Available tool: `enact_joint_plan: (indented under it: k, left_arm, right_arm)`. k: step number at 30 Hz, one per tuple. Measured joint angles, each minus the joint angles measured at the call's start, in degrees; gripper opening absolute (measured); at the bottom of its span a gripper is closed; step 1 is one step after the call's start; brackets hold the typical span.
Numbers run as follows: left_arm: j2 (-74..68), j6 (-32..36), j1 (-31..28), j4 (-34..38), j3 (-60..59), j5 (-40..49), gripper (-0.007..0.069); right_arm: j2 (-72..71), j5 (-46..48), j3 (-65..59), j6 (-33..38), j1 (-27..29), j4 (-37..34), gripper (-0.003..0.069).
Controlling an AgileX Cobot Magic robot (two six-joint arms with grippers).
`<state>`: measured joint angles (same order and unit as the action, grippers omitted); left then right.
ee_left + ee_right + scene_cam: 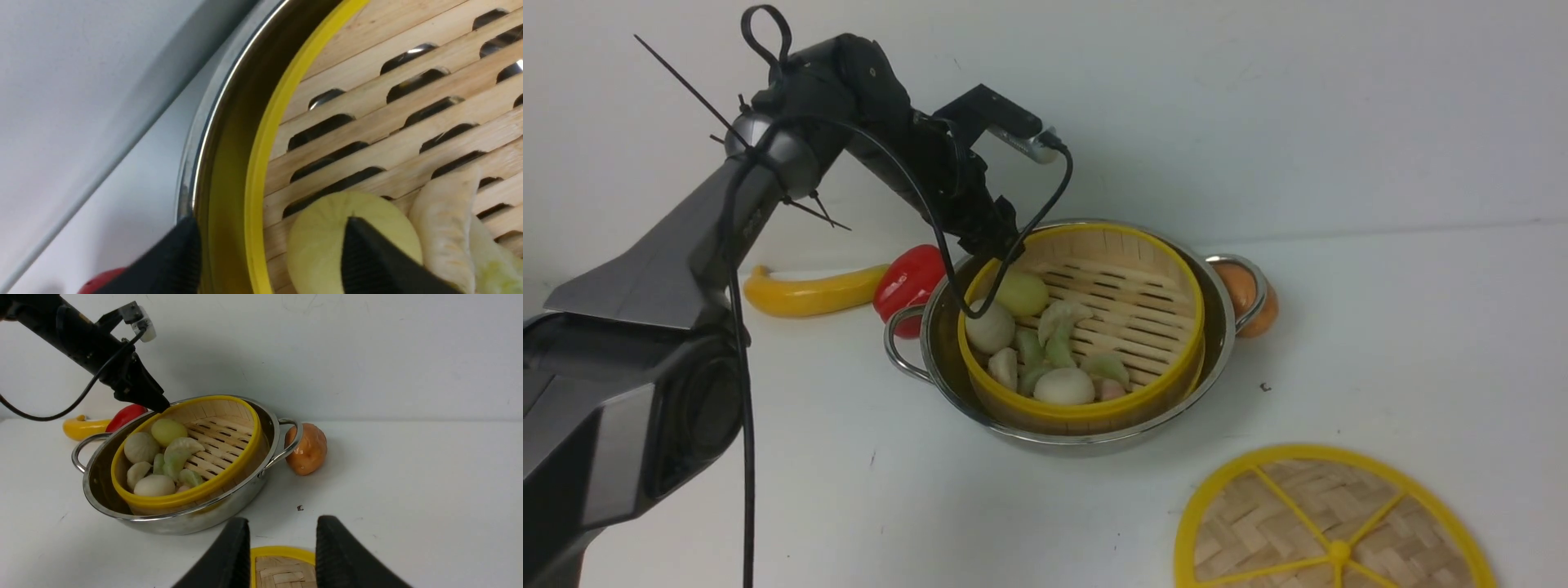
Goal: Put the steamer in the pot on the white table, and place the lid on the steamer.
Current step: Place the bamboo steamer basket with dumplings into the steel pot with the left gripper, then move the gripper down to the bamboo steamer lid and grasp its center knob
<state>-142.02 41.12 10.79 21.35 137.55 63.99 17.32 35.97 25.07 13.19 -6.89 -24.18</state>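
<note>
Front view, starting at the left: a yellow banana (809, 292) lies on the white desk (1421, 327), well to the left of the pot (1218, 327). A red pepper (908, 282) sits just beside the pot's left handle, on its far side. The left hand (996, 245) hangs over the pot's far-left edge with its fingers (367, 261) spread. In the left wrist view one finger is outside the pot's rim and the other is inside, over a pale bun (314, 237), with nothing pinched between them.

The steamer (1094, 412) sits inside the pot, its yellow rim standing above the steel one. Its buns and dumplings (1045, 351) are bunched toward the pot's left handle. A brown-orange potato (1252, 298) lies just beside the pot's right handle. The lid (1331, 531) lies flat on the desk, nearer the camera and to the right of the pot, apart from it. The right hand (284, 522) is out of the front view, fingers spread and holding nothing.
</note>
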Motion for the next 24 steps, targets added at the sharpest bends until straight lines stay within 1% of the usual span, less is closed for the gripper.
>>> enact_joint_plan:
  k: [2,3,4,6,9,11,12,13,15,20,21,22,24]
  left_arm:
    - [0.00,-1.05,0.00,-1.69,0.68,0.55,0.0441]
    - [0.00,-2.23,0.00,-3.86,1.64,1.62,0.0440]
    - [0.00,-2.23,0.00,-3.86,1.64,1.62,0.0440]
    - [0.18,-5.26,-0.08,-7.81,4.10,4.13,0.0426]
    - [1.33,-8.44,-0.32,-8.79,6.39,5.27,0.0391]
    - [2.18,-9.17,-0.39,-8.71,7.07,5.26,0.0370]
    - [3.86,-10.00,-0.41,-7.92,8.36,5.37,0.0329]
    - [4.55,-10.39,-0.41,-7.61,8.58,5.41,0.0313]
    - [7.28,-11.25,-0.41,-6.81,9.56,5.41,0.0238]
    - [12.56,-13.00,-0.41,-6.72,10.01,5.47,0.0046]
    - [13.13,-13.13,-0.41,-6.72,10.07,5.48,0.0033]
    - [14.36,-13.46,-0.41,-6.66,10.07,5.48,0.0000]
    - [15.83,-14.07,-0.41,-6.13,10.07,5.53,-0.0019]
  right_arm:
    - [0.00,-0.14,0.00,0.67,0.00,0.00,0.0243]
    - [0.00,-0.51,0.00,1.40,0.00,0.00,0.0243]
    - [0.00,-0.51,0.00,1.55,0.00,0.00,0.0243]
    - [0.00,-2.23,0.00,3.31,0.00,0.00,0.0243]
    - [0.00,-4.94,0.00,4.67,0.00,0.07,0.0243]
    - [0.00,-6.62,0.00,5.25,0.00,0.38,0.0243]
    - [0.00,-8.82,0.00,6.10,0.00,1.78,0.0243]
    - [0.00,-9.67,0.00,6.38,0.00,2.18,0.0243]
    - [0.00,-12.83,0.00,6.92,0.00,4.39,0.0243]
    - [0.01,-20.03,0.00,7.33,0.00,6.03,0.0243]
    - [0.01,-20.58,0.00,7.33,0.00,6.03,0.0243]
    - [0.01,-22.30,0.00,7.33,0.00,6.03,0.0243]
    - [0.01,-23.44,0.00,7.33,0.00,6.03,0.0243]
